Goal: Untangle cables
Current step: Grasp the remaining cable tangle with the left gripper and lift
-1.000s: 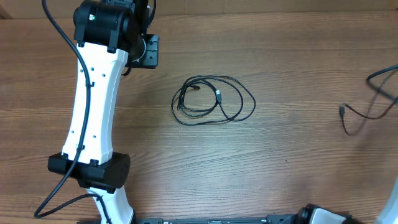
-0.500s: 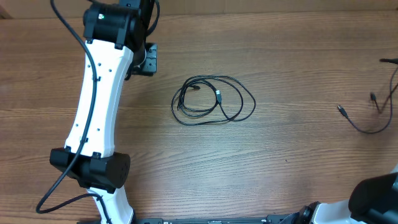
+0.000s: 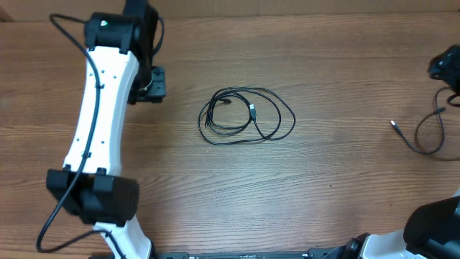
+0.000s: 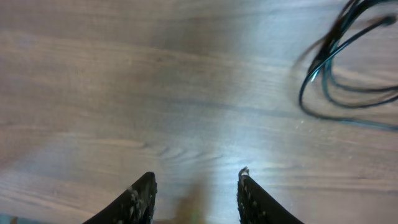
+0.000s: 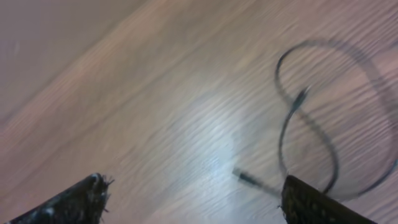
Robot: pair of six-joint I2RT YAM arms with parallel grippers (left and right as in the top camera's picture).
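Observation:
The cables show as a small bundle of thin black loops (image 3: 246,115) lying flat mid-table, with a second black cord (image 3: 425,135) apart at the far right, its metal tip (image 3: 394,124) pointing left. My left gripper (image 3: 152,84) hovers left of the bundle; in the left wrist view it (image 4: 196,186) stands open over bare wood, the loops (image 4: 339,71) up to the right. My right gripper (image 3: 447,68) is at the right edge above the loose cord. In its wrist view it (image 5: 193,193) is wide open, the cord (image 5: 305,127) lying beneath, untouched.
A wooden tabletop (image 3: 323,187) spans the whole view. The left arm's white link (image 3: 97,122) crosses the left side with its own thick black wire. The right arm's base (image 3: 431,230) sits at the lower right corner.
The right gripper has opened and let go of the loose cord, which now lies on the table at the right. The left gripper has shifted left and slightly nearer.

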